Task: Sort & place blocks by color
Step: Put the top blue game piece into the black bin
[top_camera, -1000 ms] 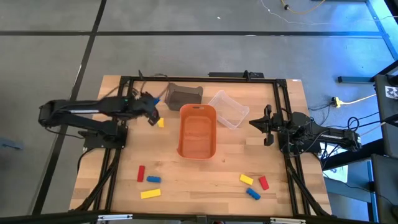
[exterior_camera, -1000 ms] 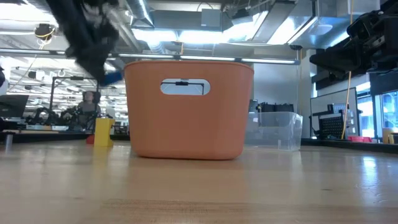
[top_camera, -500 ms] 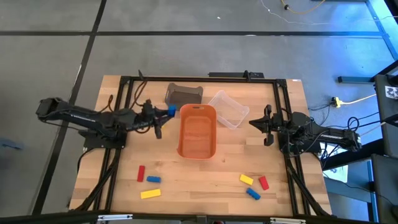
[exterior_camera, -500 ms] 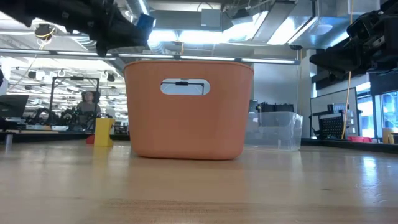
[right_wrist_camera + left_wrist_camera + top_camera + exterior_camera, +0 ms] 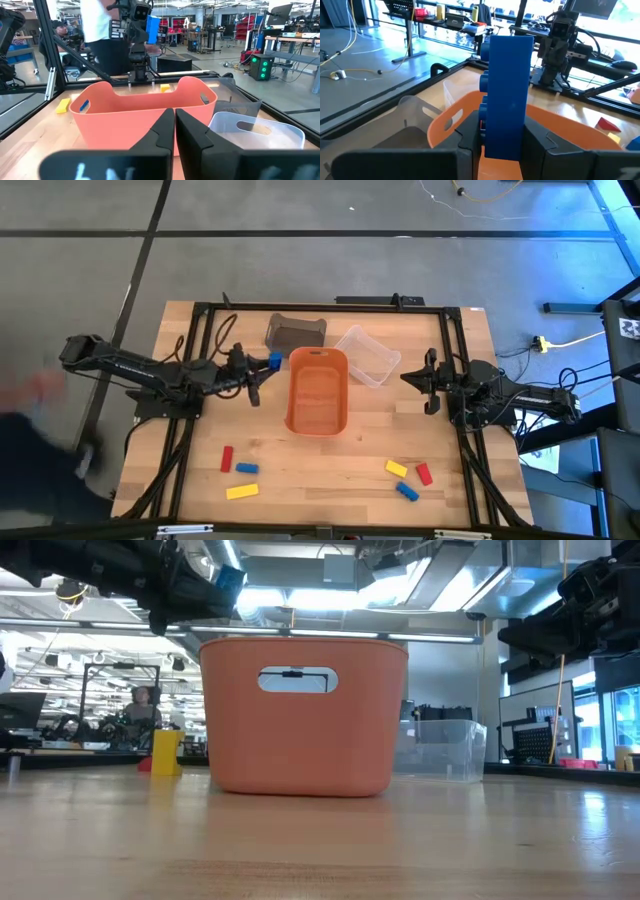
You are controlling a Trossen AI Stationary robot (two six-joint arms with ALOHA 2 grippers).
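Note:
My left gripper (image 5: 270,362) is shut on a blue studded block (image 5: 507,95) and hovers just left of the orange tub's (image 5: 318,390) far left corner, above rim height in the low view (image 5: 230,580). My right gripper (image 5: 408,377) waits shut at the table's right side, by the clear bin (image 5: 367,356). Near the table's near edge lie a red block (image 5: 227,458), a blue block (image 5: 246,468) and a yellow bar (image 5: 241,492) on the left. A yellow block (image 5: 396,469), a red block (image 5: 424,474) and a blue block (image 5: 406,491) lie on the right. My left gripper pinches the blue block's lower end (image 5: 501,142) between its two fingers (image 5: 467,135). The fingers lie about level, coming from the table's left. The block is lifted clear of the table, and its long body sticks out past the fingertips with the studs on one side.
A grey bin (image 5: 295,332) stands at the far side, left of the clear bin. One yellow block (image 5: 165,752) stands on the table left of the tub. A blurred person (image 5: 40,420) moves beyond the table's left edge. A black frame (image 5: 200,310) rims the table.
My left gripper, holding the blue block, rose from low over the table's left part and swung right toward the orange tub. It tipped from pointing down to about level. In the last half second it barely moved. A blurred person appeared at the left.

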